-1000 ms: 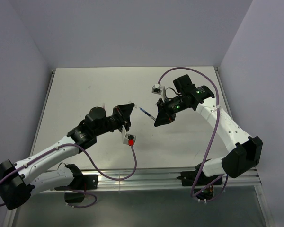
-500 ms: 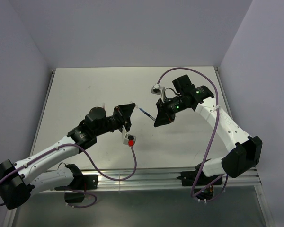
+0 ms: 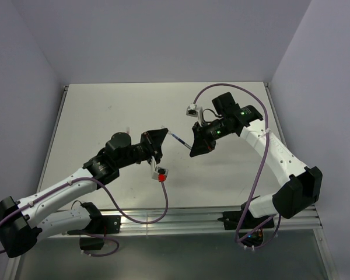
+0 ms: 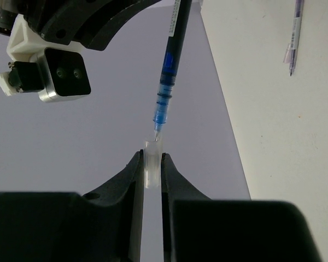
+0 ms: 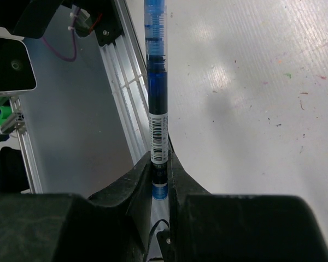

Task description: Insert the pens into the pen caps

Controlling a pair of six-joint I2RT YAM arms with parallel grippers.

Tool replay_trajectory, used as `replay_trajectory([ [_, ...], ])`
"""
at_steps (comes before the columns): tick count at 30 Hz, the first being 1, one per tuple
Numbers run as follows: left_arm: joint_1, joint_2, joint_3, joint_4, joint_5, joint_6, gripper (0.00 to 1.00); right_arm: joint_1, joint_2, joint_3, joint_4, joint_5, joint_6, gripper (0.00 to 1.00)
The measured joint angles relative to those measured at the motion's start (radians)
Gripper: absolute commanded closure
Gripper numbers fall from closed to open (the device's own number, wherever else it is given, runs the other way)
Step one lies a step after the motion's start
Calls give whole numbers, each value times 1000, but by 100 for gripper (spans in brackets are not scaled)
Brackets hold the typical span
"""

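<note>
Jaws: one pen point(image 4: 167, 71), seemingly one cap point(image 4: 152, 164)

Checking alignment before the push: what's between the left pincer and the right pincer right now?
Only the blue pen, gripped by the right pincer, its tip at the clear cap in the left pincer; the top view shows it.
</note>
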Motion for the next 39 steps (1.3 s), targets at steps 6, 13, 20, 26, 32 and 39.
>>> replay_trajectory([
  [6, -24, -1, 2, -42, 3, 48, 100, 7, 6, 3, -8, -5, 0, 100],
  [13, -51, 0, 2, -63, -39, 121, 100, 18, 51, 51, -50, -19, 1, 100],
  [20, -76, -1, 2, -62, -93, 161, 100, 31, 83, 93, -91, -19, 5, 100],
  [26, -97, -20, -4, -51, -138, 202, 100, 48, 107, 148, -130, -18, 9, 100],
  [32, -117, -52, -8, -76, -152, 249, 100, 71, 116, 169, -163, -18, 13, 100],
  [39, -122, -112, -66, -107, -140, 311, 99, 111, 142, 182, -190, -3, 13, 100],
])
